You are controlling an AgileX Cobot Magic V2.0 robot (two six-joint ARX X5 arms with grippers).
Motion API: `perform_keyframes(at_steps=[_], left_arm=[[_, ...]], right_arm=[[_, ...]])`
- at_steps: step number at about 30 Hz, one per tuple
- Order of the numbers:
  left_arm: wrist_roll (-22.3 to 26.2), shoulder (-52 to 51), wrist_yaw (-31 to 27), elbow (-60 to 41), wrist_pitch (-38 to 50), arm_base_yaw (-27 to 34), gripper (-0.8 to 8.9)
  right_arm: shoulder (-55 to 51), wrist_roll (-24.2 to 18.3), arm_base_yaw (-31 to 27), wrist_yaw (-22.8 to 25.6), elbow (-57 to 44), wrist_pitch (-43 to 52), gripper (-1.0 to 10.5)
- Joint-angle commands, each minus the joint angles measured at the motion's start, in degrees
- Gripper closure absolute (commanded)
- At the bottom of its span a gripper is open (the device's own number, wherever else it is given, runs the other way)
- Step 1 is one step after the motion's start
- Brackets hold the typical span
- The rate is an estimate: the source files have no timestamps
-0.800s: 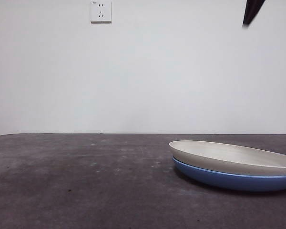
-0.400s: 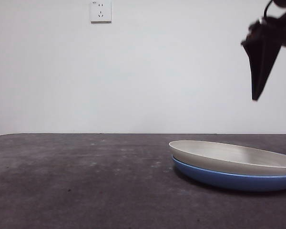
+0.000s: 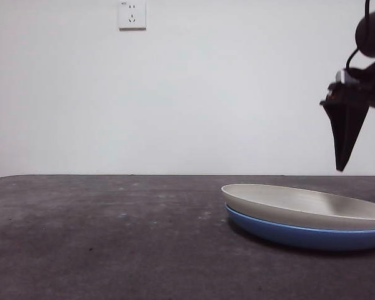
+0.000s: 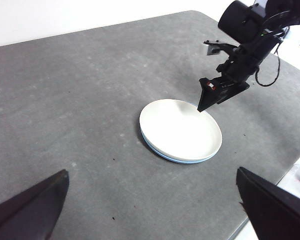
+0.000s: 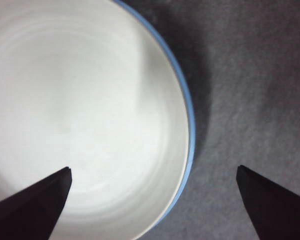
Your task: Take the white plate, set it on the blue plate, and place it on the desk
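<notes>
The white plate (image 3: pixel 306 205) lies nested on the blue plate (image 3: pixel 300 235) on the dark grey desk (image 3: pixel 112 237), at the right in the front view. Both also show in the left wrist view, white plate (image 4: pixel 180 129) over a thin blue rim (image 4: pixel 152 148). My right gripper (image 3: pixel 344 164) hangs just above the plates' far right edge, open and empty; in the right wrist view its jaws straddle the white plate's rim (image 5: pixel 90 110) and the blue rim (image 5: pixel 191 135). My left gripper (image 4: pixel 150 210) is open and empty, high above the desk, well away from the plates.
A white wall with a socket (image 3: pixel 132 14) stands behind the desk. The desk's edge (image 4: pixel 270 192) runs near the plates in the left wrist view.
My right arm has come down from the top right corner toward the stacked plates; its tips now hang just above their right side. The plates have not moved.
</notes>
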Motion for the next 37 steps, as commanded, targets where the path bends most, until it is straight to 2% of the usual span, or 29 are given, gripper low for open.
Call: perform_keyframes(at_steps=[1,8,14,19,27,31,35,37], left_arm=[[-0.35,0.2,-0.26,0.59,0.46,-0.48,1.87],[-0.39,0.2,-0.24,0.57,0.44,-0.48,1.87],[-1.62,0.2,-0.24,0.59,0.44,-0.48,1.87],[-1.64,0.2,-0.24,0.57,0.46,-0.48,1.87],[-1.62,0.2,-0.26,0.57,0.44,-0.48,1.87],[-1.62,0.2,-0.24,0.57,0.46,-0.48,1.87],[-1.62,0.2,-0.24,0.57,0.46,-0.48,1.87],[-1.62,0.2,-0.24,0.57,0.44,-0.48,1.87]], right_arm=[[2.43,-1.11,-0.17,-0.46,1.01,1.18,4.0],[5.97,-1.29,-0.2,-0.7,1.01,3.26,4.1],[8.46,-1.92,-0.2,-1.97,1.01,3.56,5.3],[8.85,-2.38,-0.2,-3.1,1.01,4.07,7.0],[9.81,-2.36,-0.31,-2.95,1.01,4.59,7.2],[10.32,-2.45,-0.31,-2.93,1.01,4.57,7.9],[10.88,-2.6,-0.44,-2.47,1.01,4.48,8.2],[11.23,-2.6,-0.63,-2.54,1.01,4.39,8.8]])
